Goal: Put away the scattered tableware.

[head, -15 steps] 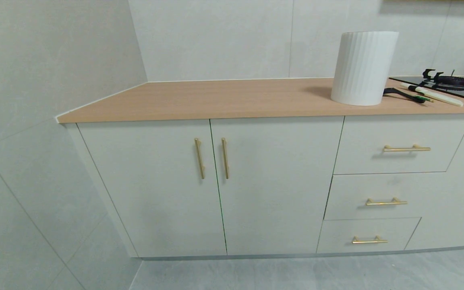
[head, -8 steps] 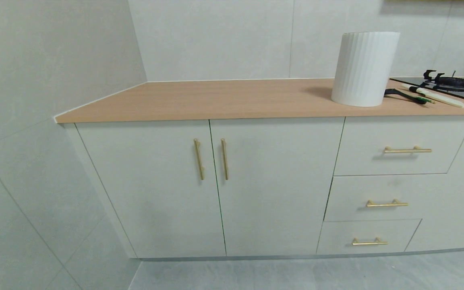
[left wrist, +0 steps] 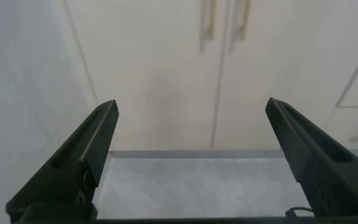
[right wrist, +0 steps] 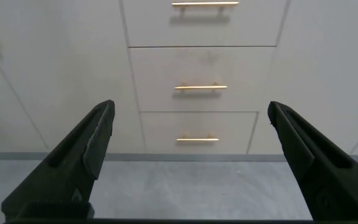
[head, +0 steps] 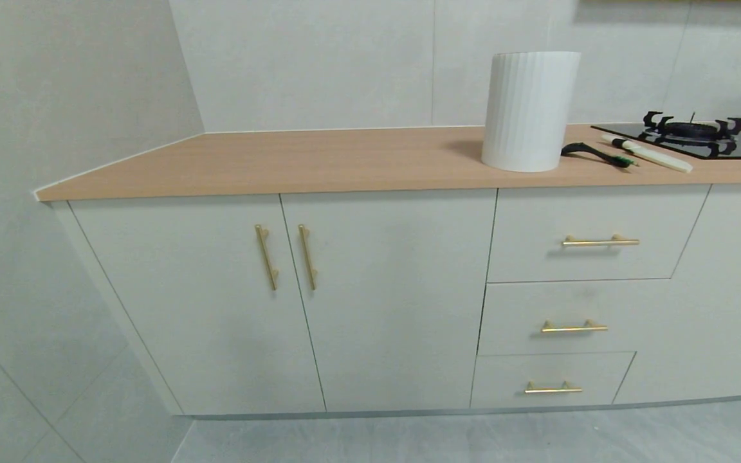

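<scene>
Table: your wooden table (head: 319,161) bears a white canister (head: 530,110) beside, perhaps, utensils (head: 628,154).
Room: pale cabinets (head: 396,289), grey floor (head: 473,437).
Grippers: left gripper (left wrist: 191,107) and right gripper (right wrist: 191,106) gape wide.

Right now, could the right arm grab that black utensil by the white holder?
Probably not yet. The right gripper hangs open low down, facing the drawers; the black utensil lies up on the counter. Nothing blocks it, but the arm must rise first.

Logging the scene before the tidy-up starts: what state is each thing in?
Left gripper: jaws open, empty.
Right gripper: jaws open, empty.
Two pale cabinet doors, gold handles: shut.
Three pale drawers with gold handles: shut.
Tall white ribbed cylinder: upright on wooden countertop.
Black-handled utensil and long cream utensil: lying flat beside it.
</scene>
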Robot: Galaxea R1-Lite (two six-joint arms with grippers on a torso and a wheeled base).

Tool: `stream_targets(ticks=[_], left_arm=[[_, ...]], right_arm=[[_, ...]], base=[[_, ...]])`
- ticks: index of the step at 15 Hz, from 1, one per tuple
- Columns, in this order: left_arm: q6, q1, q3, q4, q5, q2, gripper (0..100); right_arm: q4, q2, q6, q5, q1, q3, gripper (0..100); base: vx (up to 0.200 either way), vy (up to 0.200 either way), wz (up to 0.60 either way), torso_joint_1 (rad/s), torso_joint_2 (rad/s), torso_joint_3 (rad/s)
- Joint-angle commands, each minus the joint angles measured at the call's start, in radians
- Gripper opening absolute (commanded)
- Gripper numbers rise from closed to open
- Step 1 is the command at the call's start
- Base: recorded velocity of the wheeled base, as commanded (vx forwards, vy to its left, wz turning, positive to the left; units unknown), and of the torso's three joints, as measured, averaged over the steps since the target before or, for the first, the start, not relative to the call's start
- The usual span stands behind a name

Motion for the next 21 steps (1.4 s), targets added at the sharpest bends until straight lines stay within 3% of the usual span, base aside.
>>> stream_targets(ticks=[1,5,14,17,21], left_arm=[[0.000,0.000,0.000,0.001,0.000,0.000,100],[0.000,0.000,0.000,0.000,0.000,0.000,100],[0.000,0.000,0.000,0.001,0.000,0.000,100],[0.000,0.000,0.000,0.001,0.000,0.000,100],[0.000,0.000,0.000,0.001,0.000,0.000,100]], right_arm=[[0.000,0.002,-0.001,0.001,0.000,0.000,100],[0.000,0.002,0.004,0.001,0.000,0.000,100],[0.000,0.002,0.005,0.001,0.000,0.000,100],[0.000,0.002,0.005,-0.001,0.000,0.000,100],[0.000,0.002,0.005,-0.001,0.000,0.000,100]], base=[[0.000,-0.200,0.00,0.002,0.01,0.002],[0.000,-0.200,0.00,0.002,0.00,0.007],[0.000,0.000,0.00,0.000,0.00,0.000],[0.200,0.000,0.00,0.002,0.00,0.002],[0.000,0.000,0.00,0.000,0.00,0.000]])
